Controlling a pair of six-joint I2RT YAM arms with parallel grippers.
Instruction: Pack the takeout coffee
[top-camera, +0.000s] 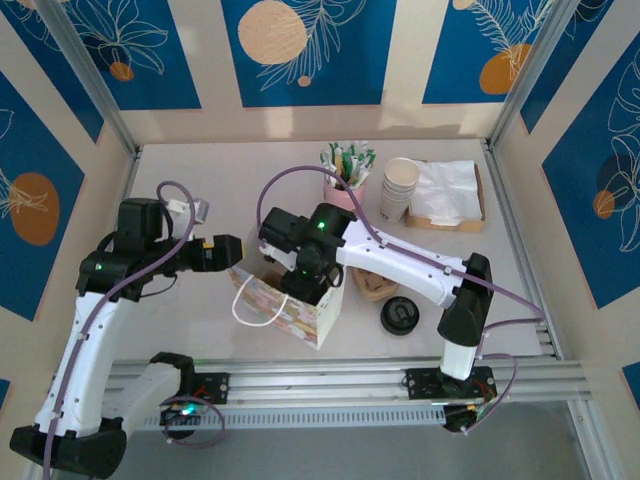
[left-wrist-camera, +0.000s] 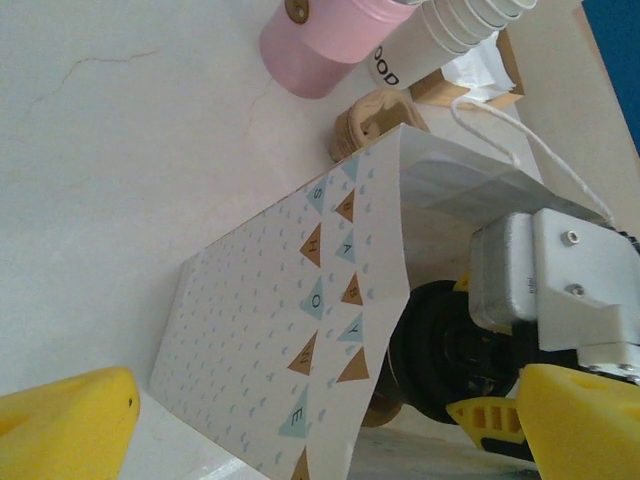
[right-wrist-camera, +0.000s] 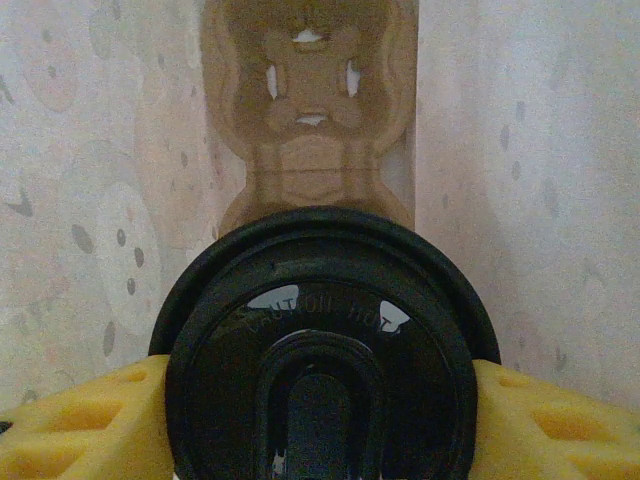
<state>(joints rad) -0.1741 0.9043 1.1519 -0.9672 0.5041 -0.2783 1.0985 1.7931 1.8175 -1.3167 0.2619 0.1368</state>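
Top view, paper bag (top-camera: 300, 310): upright near the table's near edge, mouth open, white handle loop hanging on its left.
Top view, right gripper (top-camera: 305, 278): reaching down into the bag's mouth, with the wrist hiding its fingers.
Top view, left gripper (top-camera: 230, 252): at the bag's left rim.
Top view, surroundings: the black lid stack (top-camera: 400, 316) lies right of the bag. A cardboard cup tray (top-camera: 372, 286) sits between the two. The pink holder (top-camera: 343, 192), stacked cups (top-camera: 399, 190) and napkin box (top-camera: 447, 196) stand at the back.
Left wrist view, left gripper (left-wrist-camera: 300, 420): the yellow fingers (left-wrist-camera: 65, 425) stand wide apart, open. The bag's patterned wall shows between them, and contact cannot be told.
Left wrist view, takeout coffee (left-wrist-camera: 435, 350): its black lid shows inside the bag's mouth, under the right gripper's grey body.
Right wrist view, right gripper (right-wrist-camera: 320, 430): its yellow fingers (right-wrist-camera: 90, 430) press on either side of the coffee's black lid, gripping it.
Right wrist view, takeout coffee (right-wrist-camera: 320, 340): held inside the bag between its pale walls.
Right wrist view, inner tray (right-wrist-camera: 310, 130): brown cardboard, seen beyond the lid between the bag's walls.
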